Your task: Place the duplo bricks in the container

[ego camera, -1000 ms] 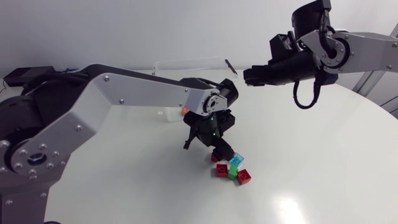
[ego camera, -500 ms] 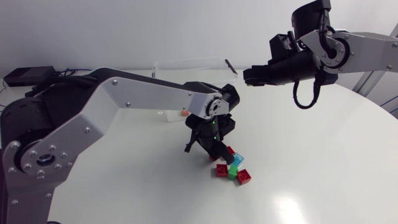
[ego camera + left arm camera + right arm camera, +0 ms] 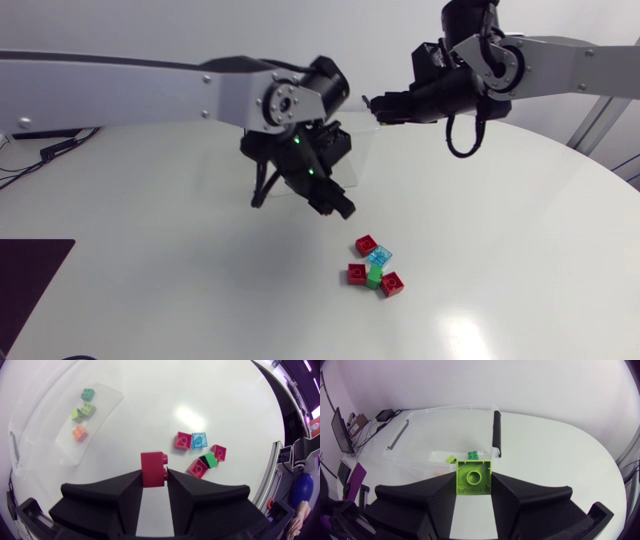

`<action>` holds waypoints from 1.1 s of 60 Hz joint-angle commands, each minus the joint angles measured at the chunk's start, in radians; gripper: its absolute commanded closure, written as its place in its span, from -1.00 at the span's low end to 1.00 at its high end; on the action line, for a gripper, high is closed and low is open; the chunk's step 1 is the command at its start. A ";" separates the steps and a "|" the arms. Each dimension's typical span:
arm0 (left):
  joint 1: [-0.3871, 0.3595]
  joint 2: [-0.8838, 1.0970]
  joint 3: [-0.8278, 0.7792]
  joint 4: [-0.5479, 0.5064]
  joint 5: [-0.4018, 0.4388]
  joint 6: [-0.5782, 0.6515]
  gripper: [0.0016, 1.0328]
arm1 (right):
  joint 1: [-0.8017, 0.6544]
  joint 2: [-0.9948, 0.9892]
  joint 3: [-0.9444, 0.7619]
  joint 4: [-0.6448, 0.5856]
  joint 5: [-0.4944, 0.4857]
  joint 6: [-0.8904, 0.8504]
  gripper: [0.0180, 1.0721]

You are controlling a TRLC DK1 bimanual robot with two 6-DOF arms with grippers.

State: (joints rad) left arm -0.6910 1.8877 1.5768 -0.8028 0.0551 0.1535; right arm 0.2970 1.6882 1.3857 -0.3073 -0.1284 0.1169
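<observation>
**Both claws loaded, five bricks left on the desk**

The left claw (image 3: pixel 154 478) is clamped on a red brick (image 3: pixel 153 469), its fingers pressing the studded top and the underside. In the head view it hangs above the desk (image 3: pixel 520 230) at centre frame, up and to the left of the pile of loose bricks (image 3: pixel 375 275): three red, one green and one clear blue, touching or just beside each other at lower centre.

The right claw (image 3: pixel 474 486) grips a lime-green brick (image 3: pixel 474 477) by two flat side walls, hollow underside facing the camera. The clear container (image 3: pixel 445 415) lies ahead of and below it, with a few small bricks (image 3: pixel 474 454) already inside.

These bricks are probably light, rigid and hollow, so a firm pinch should not harm them. Their glossy walls look slippery, and a hold near a corner could let one twist out. Opposite flat sides, low on the body and clear of the studs, seem the safest place to grip. The pile is tightly packed, so an outer brick is likely easier to reach.
</observation>
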 commanded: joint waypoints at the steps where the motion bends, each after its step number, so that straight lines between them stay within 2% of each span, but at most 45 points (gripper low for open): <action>1: 0.038 -0.061 -0.041 -0.010 0.003 -0.003 0.54 | 0.028 0.054 0.062 0.000 0.016 0.029 0.55; 16: 0.094 -0.142 -0.034 0.028 -0.055 0.020 0.53 | 0.070 0.172 0.196 -0.023 0.049 0.052 0.55; 34: 0.159 -0.159 -0.006 0.096 -0.063 0.027 0.51 | 0.077 0.295 0.299 -0.029 0.069 0.055 0.51; 37: 0.171 -0.159 -0.003 0.116 -0.063 0.027 0.51 | 0.079 0.315 0.319 -0.035 0.072 0.055 0.40; 47: 0.219 -0.150 0.015 0.217 -0.063 0.023 0.49 | 0.088 0.358 0.372 -0.056 0.090 0.055 -0.40; 52: 0.235 -0.137 0.035 0.267 -0.063 0.018 0.48 | 0.088 0.349 0.383 -0.065 0.098 0.055 -0.72; 57: 0.242 -0.108 0.069 0.295 -0.063 0.012 0.48 | 0.088 0.312 0.371 -0.069 0.099 0.052 -0.80; 66: 0.245 -0.047 0.117 0.344 -0.063 0.003 0.46 | 0.087 0.203 0.283 -0.069 0.098 0.030 -0.80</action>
State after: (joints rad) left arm -0.4515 1.7844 1.6485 -0.4759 -0.0055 0.1642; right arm 0.3798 1.9831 1.7184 -0.3672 -0.0360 0.1429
